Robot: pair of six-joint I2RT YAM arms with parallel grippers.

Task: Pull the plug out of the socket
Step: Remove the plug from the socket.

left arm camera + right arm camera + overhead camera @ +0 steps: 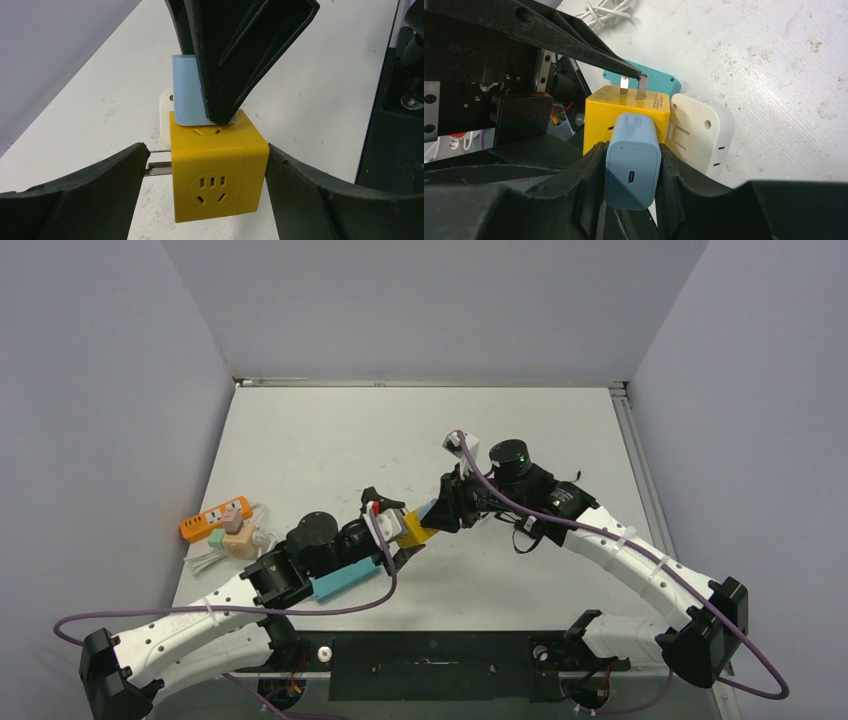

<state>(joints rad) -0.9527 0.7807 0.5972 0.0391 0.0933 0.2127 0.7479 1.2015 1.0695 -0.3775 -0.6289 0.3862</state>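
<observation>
The pale blue rectangular plug [631, 172] sits in the yellow plastic cube socket [215, 167], pinched by the right gripper [631, 170]. The left gripper [205, 170] is closed at three and nine o'clock of the cube, holding it.

The plug [632, 167] sits in the socket cube [215, 167], between the left hand [205, 172] and right hand [631, 175], above the table [330, 440].

bare table [330, 440] behind, orange power strip [215, 519] at left edge
</observation>
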